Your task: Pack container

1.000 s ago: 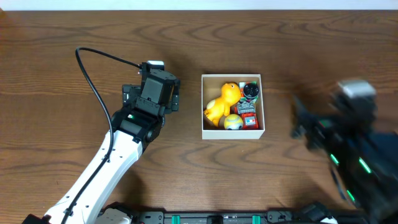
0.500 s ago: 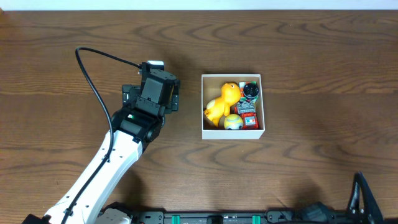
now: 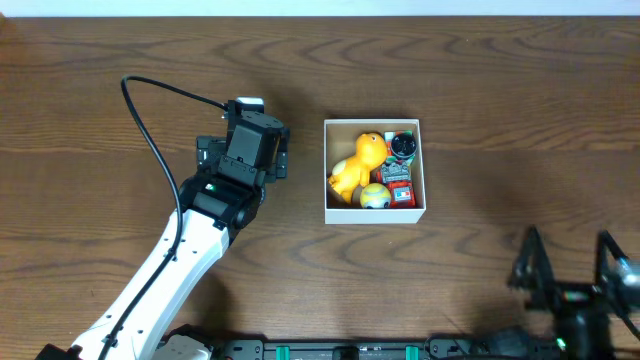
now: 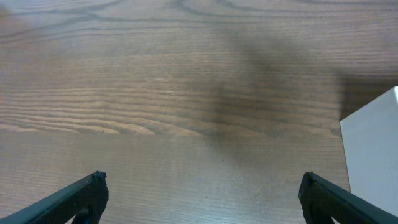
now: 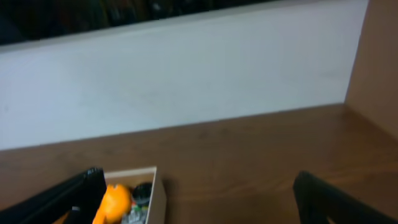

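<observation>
A: Item one, table: brown wood grain, carries the container.
B: The arms?
A: Left gripper: jaws spread wide, empty, over bare wood just left of the container. Right gripper: equally wide, empty, at the near right edge, well apart from it.
B: Next?
A: Container: right of centre, square, shallow, thin white walls. Probably light and a little flexible; a hard squeeze would likely buckle a wall. Best hold, in my judgement: pinch one wall at mid-length from above, or push on an outer side.
B: Contents?
A: Yellow toy: on the left of the floor; probably hollow, smooth, light. Ball: against the near wall, may roll. Red piece and dark round piece: right side, too small to identify.
</observation>
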